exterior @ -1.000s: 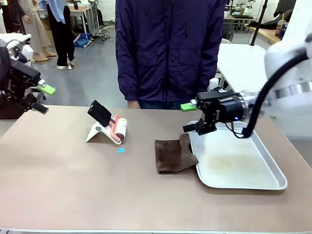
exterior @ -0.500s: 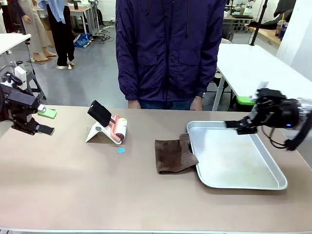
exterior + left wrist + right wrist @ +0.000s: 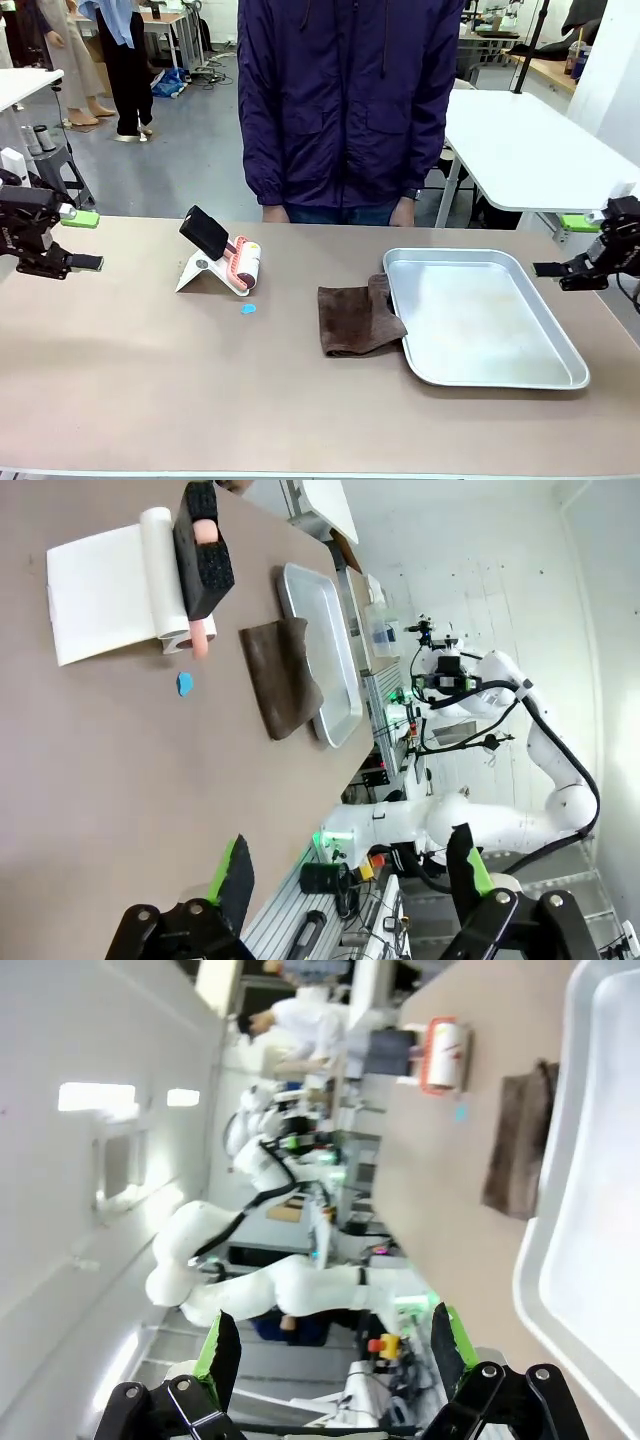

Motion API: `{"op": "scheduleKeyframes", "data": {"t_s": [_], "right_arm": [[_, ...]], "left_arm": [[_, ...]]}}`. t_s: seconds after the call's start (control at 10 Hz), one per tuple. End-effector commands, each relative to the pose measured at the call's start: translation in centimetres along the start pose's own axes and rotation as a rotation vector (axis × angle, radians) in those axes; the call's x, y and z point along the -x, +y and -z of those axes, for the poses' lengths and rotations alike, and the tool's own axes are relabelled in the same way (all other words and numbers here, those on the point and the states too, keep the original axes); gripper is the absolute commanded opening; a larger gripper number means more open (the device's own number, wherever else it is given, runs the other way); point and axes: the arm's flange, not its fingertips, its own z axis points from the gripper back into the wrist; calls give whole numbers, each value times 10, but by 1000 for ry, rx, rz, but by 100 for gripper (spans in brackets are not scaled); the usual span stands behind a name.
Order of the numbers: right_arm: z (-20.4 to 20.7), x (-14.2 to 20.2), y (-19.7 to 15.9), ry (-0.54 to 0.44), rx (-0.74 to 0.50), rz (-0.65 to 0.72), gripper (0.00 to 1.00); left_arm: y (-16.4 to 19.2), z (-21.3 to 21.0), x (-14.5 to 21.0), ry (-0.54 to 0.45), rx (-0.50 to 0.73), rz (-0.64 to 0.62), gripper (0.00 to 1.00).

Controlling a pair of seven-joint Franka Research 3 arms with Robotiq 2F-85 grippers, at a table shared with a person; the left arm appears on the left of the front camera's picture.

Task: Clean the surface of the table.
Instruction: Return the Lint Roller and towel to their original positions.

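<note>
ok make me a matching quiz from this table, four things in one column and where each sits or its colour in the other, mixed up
Things:
1. cloth
2. metal tray
3. small blue scrap
4. lint roller

Descriptions:
a. shiny, on the table's right part
b. dark brown, folded, touching the tray's left edge
c. pink and white, with a black handle, on a white sheet
d. lying alone on the tabletop just in front of the white sheet

Pairs: 1-b, 2-a, 3-d, 4-c
</note>
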Motion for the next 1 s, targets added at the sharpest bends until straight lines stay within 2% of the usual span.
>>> {"op": "scheduleKeyframes", "data": {"t_s": [0.0, 0.1, 0.9], "right_arm": [[46, 10, -3, 10, 168, 8, 100], [0, 0, 0, 0, 0, 0, 100], [0, 0, 0, 0, 0, 0, 100]], "left_arm": [[0, -3, 0, -4, -6, 3, 100], [0, -3, 0, -4, -6, 3, 100], [0, -3, 0, -4, -6, 3, 100]]}}
